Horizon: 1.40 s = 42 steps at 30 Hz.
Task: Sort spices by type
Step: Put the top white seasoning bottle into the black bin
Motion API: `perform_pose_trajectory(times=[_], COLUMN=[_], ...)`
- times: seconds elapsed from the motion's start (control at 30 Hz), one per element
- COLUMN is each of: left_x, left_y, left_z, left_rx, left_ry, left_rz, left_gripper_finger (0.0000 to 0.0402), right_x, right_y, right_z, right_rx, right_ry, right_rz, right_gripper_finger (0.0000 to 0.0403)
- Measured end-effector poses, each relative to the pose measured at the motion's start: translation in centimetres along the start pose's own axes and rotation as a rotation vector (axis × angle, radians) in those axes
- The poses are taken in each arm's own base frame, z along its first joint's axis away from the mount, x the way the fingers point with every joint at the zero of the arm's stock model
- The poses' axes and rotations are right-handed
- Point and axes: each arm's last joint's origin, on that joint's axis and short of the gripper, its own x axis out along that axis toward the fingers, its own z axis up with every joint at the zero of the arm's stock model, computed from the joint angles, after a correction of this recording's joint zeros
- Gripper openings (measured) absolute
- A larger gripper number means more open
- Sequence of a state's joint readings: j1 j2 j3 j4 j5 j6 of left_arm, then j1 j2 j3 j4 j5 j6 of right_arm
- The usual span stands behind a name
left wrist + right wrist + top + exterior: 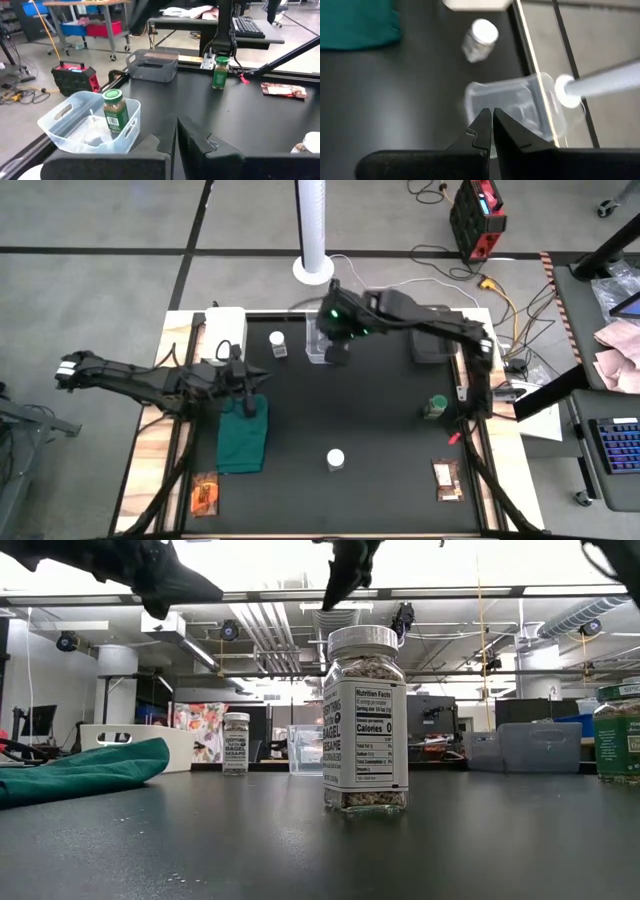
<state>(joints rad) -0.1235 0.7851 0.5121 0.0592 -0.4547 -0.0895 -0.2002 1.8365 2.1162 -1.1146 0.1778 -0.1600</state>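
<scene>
- One green-lidded jar [113,109] stands upright inside the clear box [67,131], touching neither claw. I judge the box to be the gathering place for this type, which would explain a jar sitting there.
- The second green-lidded jar [436,407] stands upright on the table well apart from the box, on its right-arm side. It looks like the natural next one to join its twin.
- One white-lidded jar [277,343] stands just beside the box, on its left-arm side. The other white-lidded jar [335,460] is well apart from the box, out in the middle of the table, so that pair is not yet together.
- The two orange-brown packets lie flat and far from the box: one packet [205,495] beyond the green cloth [243,435], the other packet [446,478] past the loose green jar. Neither seems sorted.
- The right gripper [493,114] hangs directly above the box, its fingertips pressed together on nothing. From its own view the jar below is hidden behind the fingers, so I cannot tell how high above it the claw stands.
- The left gripper [176,125] waits to the box's left-arm side, over the near edge of the cloth, clenched and empty, pointing toward the box.
- A grey bin [152,65] sits near the box on its right-arm side. Nothing can be seen in it, and its purpose is unclear.
</scene>
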Motion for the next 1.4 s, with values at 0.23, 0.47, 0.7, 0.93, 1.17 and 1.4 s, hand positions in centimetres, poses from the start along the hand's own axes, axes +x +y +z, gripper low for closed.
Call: perform_pose_trajectory(times=[0.23, 0.47, 0.7, 0.93, 1.17, 1.4], left_x=[0.9, 1.8, 2.9, 3.5, 3.4, 3.7], left_y=[-0.5, -1.0, -1.5, -2.1, -2.5, -1.9], left_z=[-0.5, -0.9, -1.5, -2.1, -2.2, -0.6], left_rx=[-0.047, -0.093, -0.146, -0.215, -0.288, -0.296], left_ry=[0.031, 0.05, 0.07, 0.127, 0.177, 0.189], left_rz=[-0.041, -0.048, -0.043, -0.183, -0.293, -0.191], left_gripper_finger=[0.0002, 0.0002, 0.0002, 0.0002, 0.0002, 0.0002], right_x=[-2.9, -5.5, -7.8, -5.7, -4.1, -3.3], right_y=[5.9, 9.2, 10.7, 12.6, 13.2, 13.3], right_z=[-4.2, -10.8, -15.6, -18.5, -19.3, -19.9], right_rx=[-0.002, 0.066, 0.135, 0.113, 0.071, 0.034], right_ry=[-0.147, -0.154, -0.205, -0.276, -0.269, -0.244], right_rz=[0.072, -0.102, -0.052, -0.002, -0.033, -0.064], right_gripper_finger=[0.0009, 0.0009, 0.0009, 0.0009, 0.0009, 0.0009])
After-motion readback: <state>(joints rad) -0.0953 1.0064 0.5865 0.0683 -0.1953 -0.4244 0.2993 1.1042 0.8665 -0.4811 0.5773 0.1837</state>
